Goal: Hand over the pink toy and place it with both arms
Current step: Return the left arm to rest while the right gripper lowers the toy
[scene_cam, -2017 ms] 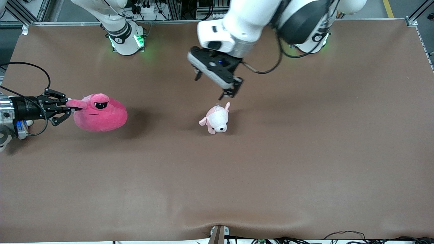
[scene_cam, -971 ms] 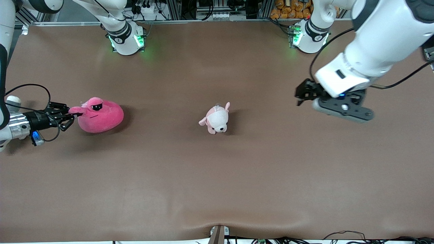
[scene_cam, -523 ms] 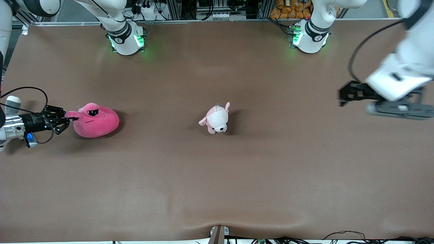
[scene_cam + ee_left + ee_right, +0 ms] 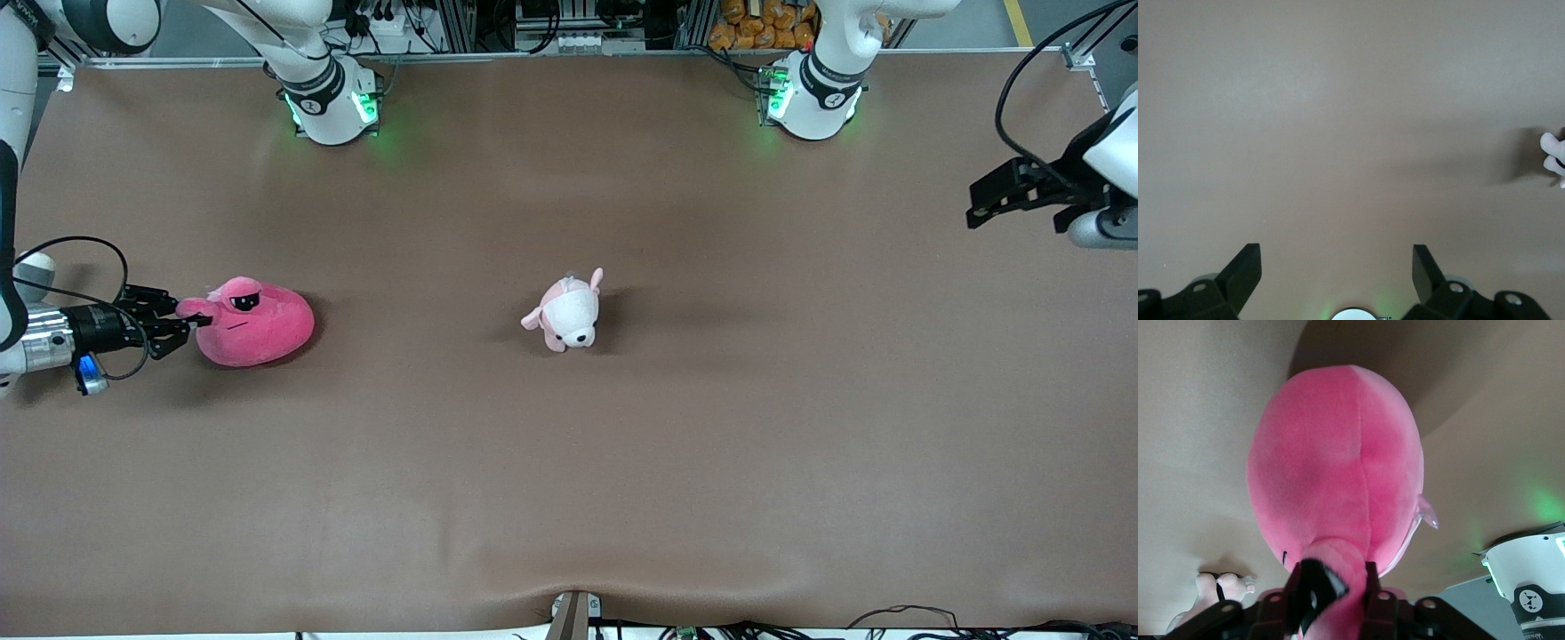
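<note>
The pink toy lay on the table toward the right arm's end, its body resting on the brown surface with the face turned up. One eye stalk sat between the fingers of the right end effector, which stood low at the toy's outer side; in the right wrist view the fingers bracketed the stalk closely, though whether they pinched it or had slackened could not be told from the pictures. The smaller pale puppy plush lay near the middle of the table, well apart from the toy. The left end effector hung wide and empty over the left arm's end of the table, still drawing back, its wrist view showing bare surface and only an edge of the puppy plush.

By the look of it, the toy was set down and the release was in hand. The chief risk seemed to be the soft stalk snagging on a finger pad: if the right arm drew away before the fingers had fully cleared it, the light plush could be dragged or tipped toward the table's edge. A rounded body could also roll a little once freed
</note>
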You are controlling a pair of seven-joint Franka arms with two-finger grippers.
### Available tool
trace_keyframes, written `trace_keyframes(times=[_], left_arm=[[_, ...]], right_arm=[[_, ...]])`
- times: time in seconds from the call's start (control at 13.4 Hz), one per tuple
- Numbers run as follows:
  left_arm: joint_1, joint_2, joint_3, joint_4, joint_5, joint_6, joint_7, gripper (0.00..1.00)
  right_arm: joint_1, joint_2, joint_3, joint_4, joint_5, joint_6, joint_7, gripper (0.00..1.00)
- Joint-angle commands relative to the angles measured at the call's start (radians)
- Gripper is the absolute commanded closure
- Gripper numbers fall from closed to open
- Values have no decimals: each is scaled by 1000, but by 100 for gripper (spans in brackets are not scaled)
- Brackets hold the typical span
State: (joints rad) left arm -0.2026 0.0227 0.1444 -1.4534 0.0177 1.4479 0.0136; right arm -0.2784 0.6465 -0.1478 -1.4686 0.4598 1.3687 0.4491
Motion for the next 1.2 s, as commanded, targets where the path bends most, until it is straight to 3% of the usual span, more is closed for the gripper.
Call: trace_keyframes(times=[0.0, 0.15, 0.6, 0.75, 0.97, 1.12], left_arm=[[50, -90, -6, -123, 19, 42, 69, 0], [92, -81, -9, -119, 24, 48, 123, 0], [78, -72, -16, -96, 64, 45, 121, 0], [74, -44, -22, -41, 67, 40, 124, 0], [80, -43, -22, -39, 61, 37, 123, 0], [87, -40, -22, -42, 62, 37, 126, 0]], right_arm=[[-13, 12, 17, 25, -10, -5, -17, 0], [-12, 10, 17, 25, -9, -7, -17, 0], [-9, -7, 17, 62, -19, -17, -17, 0], [-10, -45, 17, 62, -24, -25, -17, 0], [-7, -80, 17, 73, -30, -54, -17, 0], [-1, -126, 24, 71, -84, -54, -61, 0]])
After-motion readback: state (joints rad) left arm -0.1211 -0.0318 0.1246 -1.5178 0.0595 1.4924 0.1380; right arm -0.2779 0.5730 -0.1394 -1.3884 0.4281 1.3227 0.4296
